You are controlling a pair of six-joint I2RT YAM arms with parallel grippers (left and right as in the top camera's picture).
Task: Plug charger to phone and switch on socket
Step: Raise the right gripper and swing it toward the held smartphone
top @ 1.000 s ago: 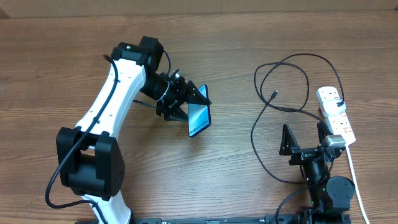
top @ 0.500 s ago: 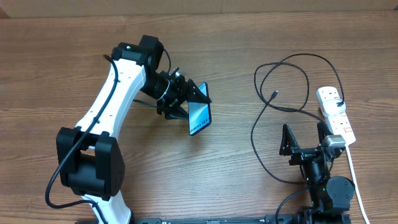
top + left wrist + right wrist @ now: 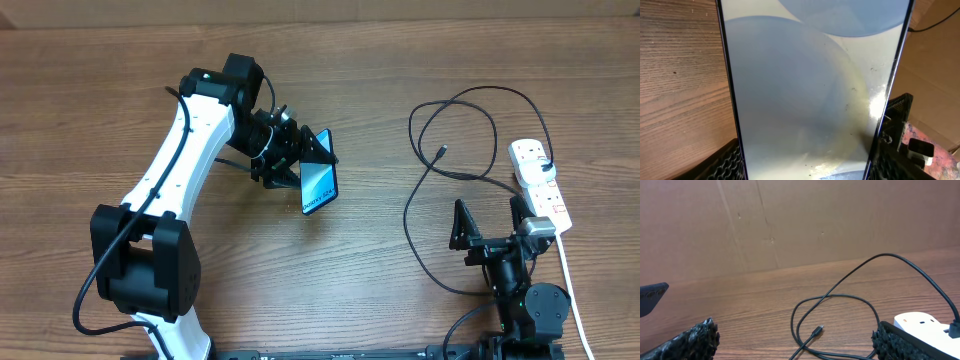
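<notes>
My left gripper is shut on the phone, holding it tilted above the table's middle; its light-blue screen fills the left wrist view between my fingers. The black charger cable lies in loops at the right, its small free connector on the wood, also in the right wrist view. Its black plug sits in the white socket strip at the far right. My right gripper is open and empty, near the front edge, left of the strip.
The strip's thick white cord runs to the front edge at the right. A brown cardboard wall stands behind the table. The strip's end shows in the right wrist view.
The phone in my left gripper has shifted slightly up and to the left. The right arm, cable and strip have not moved.
</notes>
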